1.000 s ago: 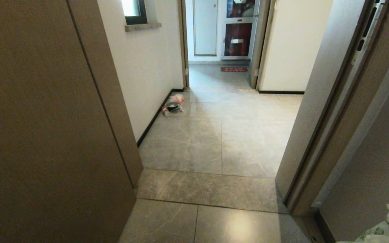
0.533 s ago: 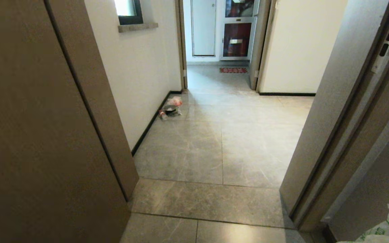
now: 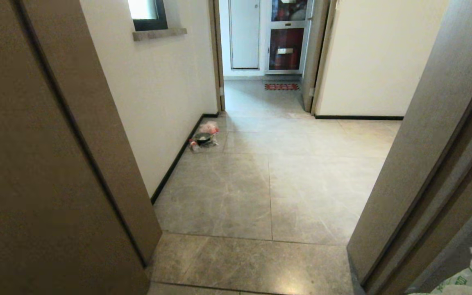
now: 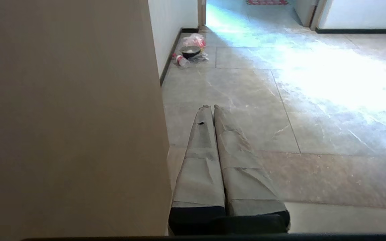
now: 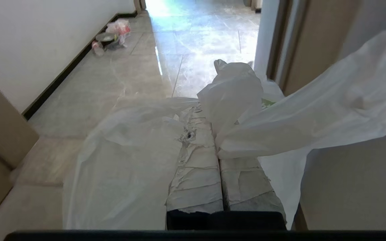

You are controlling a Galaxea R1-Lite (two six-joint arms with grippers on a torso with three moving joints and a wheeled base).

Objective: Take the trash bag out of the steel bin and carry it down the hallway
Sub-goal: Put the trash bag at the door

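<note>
Nearest, the right gripper point(image 5: 213, 134) is seen with its taped fingers point(image 5: 196, 174) clamped together on the trash bag point(image 5: 246, 100), whose thin white plastic is bunched over the fingertips and draped to both sides; a corner of it with green print shows at the lower right of the head view. The left gripper point(image 4: 211, 108) is held empty above the floor, its fingers point(image 4: 199, 160) pressed together. Brown door frames point(image 3: 424, 164) are seen on either side. Beyond, the hallway point(image 3: 268, 184) of glossy grey tiles is seen, with a small pink-and-black bundle point(image 3: 203, 137) lying against the left wall's dark baseboard point(image 3: 174, 164). Farthest, a red doormat point(image 3: 282, 86) is laid before a white door point(image 3: 244, 32).
</note>
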